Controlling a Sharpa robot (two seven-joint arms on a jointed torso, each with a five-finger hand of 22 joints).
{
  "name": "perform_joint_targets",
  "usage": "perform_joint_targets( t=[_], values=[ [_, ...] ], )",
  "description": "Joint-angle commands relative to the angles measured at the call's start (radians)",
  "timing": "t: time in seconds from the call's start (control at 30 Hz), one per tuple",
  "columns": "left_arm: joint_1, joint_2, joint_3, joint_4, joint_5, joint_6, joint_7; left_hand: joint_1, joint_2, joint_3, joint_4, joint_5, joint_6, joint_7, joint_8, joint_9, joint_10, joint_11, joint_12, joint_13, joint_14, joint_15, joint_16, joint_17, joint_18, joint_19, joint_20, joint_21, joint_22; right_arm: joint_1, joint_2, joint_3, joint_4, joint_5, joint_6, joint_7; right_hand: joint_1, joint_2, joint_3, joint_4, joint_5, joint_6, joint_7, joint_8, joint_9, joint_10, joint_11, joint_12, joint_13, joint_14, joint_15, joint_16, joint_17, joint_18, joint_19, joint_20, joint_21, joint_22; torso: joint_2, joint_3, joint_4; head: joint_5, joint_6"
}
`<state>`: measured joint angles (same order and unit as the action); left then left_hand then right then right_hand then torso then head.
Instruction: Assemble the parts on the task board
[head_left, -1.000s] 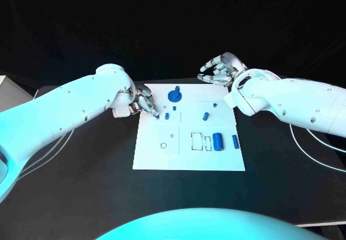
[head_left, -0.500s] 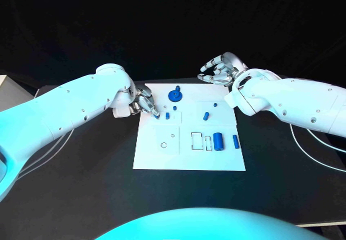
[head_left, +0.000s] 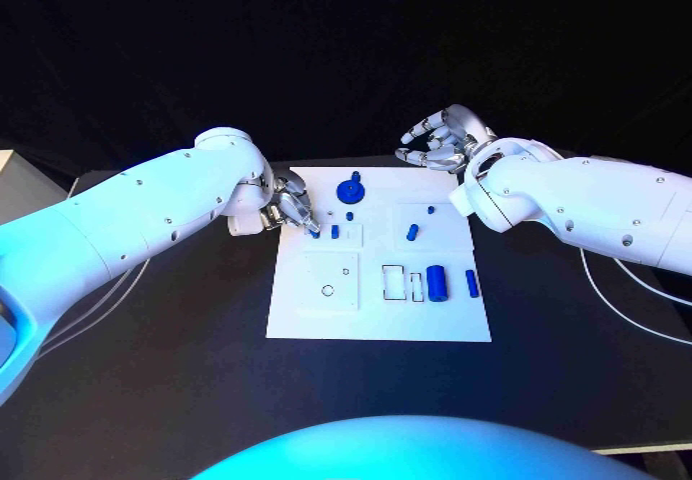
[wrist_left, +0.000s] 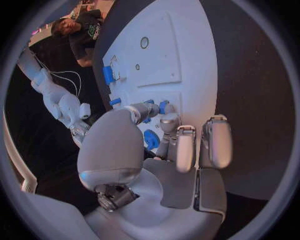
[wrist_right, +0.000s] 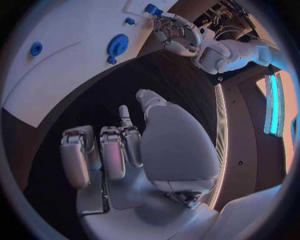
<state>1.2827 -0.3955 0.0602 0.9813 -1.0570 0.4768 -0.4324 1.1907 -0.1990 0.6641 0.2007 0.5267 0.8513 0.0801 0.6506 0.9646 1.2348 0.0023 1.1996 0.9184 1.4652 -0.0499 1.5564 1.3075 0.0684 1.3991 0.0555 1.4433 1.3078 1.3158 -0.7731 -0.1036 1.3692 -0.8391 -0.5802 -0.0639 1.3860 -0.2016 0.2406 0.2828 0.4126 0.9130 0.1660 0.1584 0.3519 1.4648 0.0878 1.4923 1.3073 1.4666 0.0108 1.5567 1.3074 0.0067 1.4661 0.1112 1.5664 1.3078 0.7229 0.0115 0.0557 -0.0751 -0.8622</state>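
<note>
The white task board (head_left: 378, 310) lies in the middle of the black table. My left hand (head_left: 286, 208) is bent over the board's far left part, and its thumb and a finger pinch a small blue part (head_left: 316, 234); the same part (wrist_left: 164, 106) sits at the fingertips in the left wrist view. A short blue peg (head_left: 335, 231) stands just beside it. Behind them stands a blue gear (head_left: 351, 190) (wrist_left: 151, 140) (wrist_right: 117, 45). My right hand (head_left: 437, 140) (wrist_right: 119, 150) hovers off the board's far right corner with its fingers curled in and nothing in them.
More blue parts lie on the board: three small ones (head_left: 413, 232) (head_left: 430, 210), a thick cylinder (head_left: 437, 283) and a slim peg (head_left: 472, 281). Beside the cylinder is a rectangular slot (head_left: 392, 282), and a ring hole (head_left: 327, 291) is further left. A pale box (head_left: 12, 185) sits at the table's left edge.
</note>
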Motion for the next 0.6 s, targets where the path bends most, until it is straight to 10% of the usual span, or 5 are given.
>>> perform_joint_targets(
  t=[0.03,0.6],
  values=[
    [-0.001,0.003,0.0,0.001,0.008,0.019,0.0,0.005,0.004,0.192,-0.201,0.002,0.008,0.002,0.003,0.001,0.002,0.001,-0.002,0.001,0.099,-0.006,0.005,0.245,-0.009,-0.002,-0.004,0.003,0.031,-0.001,0.0,0.0,0.0,-0.008,0.011,0.006,-0.007,-0.001,0.003,0.0,0.004,-0.008,-0.001,0.006,0.001,0.035,-0.008,0.004,0.2,0.096,-0.007,-0.002,0.229,-0.007,0.105,-0.007,0.004,0.263,0.0,-0.0002,0.0004,-0.001,-0.001],
    [-0.001,-0.002,0.0,0.001,-0.003,0.034,-0.006,0.004,0.004,0.192,-0.202,0.004,0.01,0.002,0.001,0.0,0.001,0.001,-0.004,-0.002,0.099,-0.006,0.005,0.244,-0.008,-0.003,-0.004,0.003,0.031,-0.001,0.0,0.0,0.0,-0.008,0.011,0.006,-0.007,-0.001,0.003,0.0,0.004,-0.008,-0.001,0.006,0.001,0.035,-0.008,0.004,0.2,0.096,-0.007,-0.002,0.229,-0.007,0.105,-0.007,0.004,0.263,0.0,-0.0005,0.0003,-0.001,-0.006]
  ],
)
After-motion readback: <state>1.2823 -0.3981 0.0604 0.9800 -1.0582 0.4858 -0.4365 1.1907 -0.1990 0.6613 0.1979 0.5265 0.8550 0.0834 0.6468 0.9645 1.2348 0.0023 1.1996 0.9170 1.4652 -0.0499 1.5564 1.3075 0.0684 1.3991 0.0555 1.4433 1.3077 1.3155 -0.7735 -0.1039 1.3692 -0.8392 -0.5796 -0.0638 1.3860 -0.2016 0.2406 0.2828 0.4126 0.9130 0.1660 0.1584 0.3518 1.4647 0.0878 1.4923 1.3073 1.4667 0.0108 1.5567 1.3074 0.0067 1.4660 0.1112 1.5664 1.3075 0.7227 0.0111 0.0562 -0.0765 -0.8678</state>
